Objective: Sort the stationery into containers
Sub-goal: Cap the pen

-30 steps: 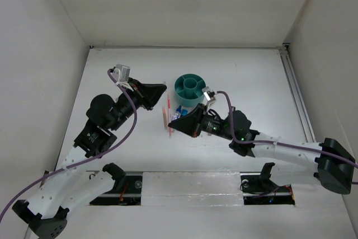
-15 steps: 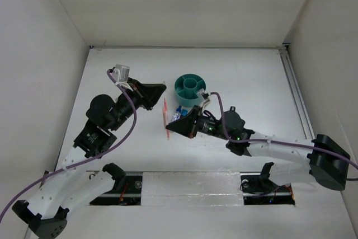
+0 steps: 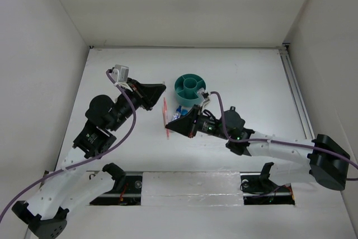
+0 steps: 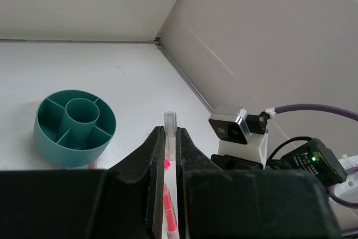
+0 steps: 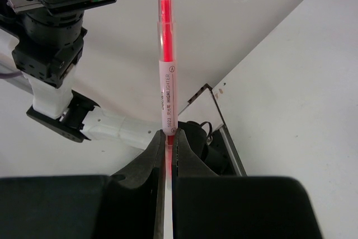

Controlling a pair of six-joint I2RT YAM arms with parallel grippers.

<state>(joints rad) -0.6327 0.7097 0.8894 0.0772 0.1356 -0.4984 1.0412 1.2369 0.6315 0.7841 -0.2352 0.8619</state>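
As right gripper (image 5: 166, 133) pinches highlighter (image 5: 168, 90), jaws closed

the right arm (image 3: 279, 148) sits further left than a second ago: its shoulder block at the right edge is shifted left, and its elbow is now further left and far, closer to the teal organizer (image 3: 190, 87). the right gripper (image 3: 170, 131) is a little more left and near. the pink highlighter (image 3: 166, 117) clamped in it is also further left and now leans, far end to the left, instead of running straight. over the last half second only the left gripper (image 3: 161, 88) drifts, a trace left.
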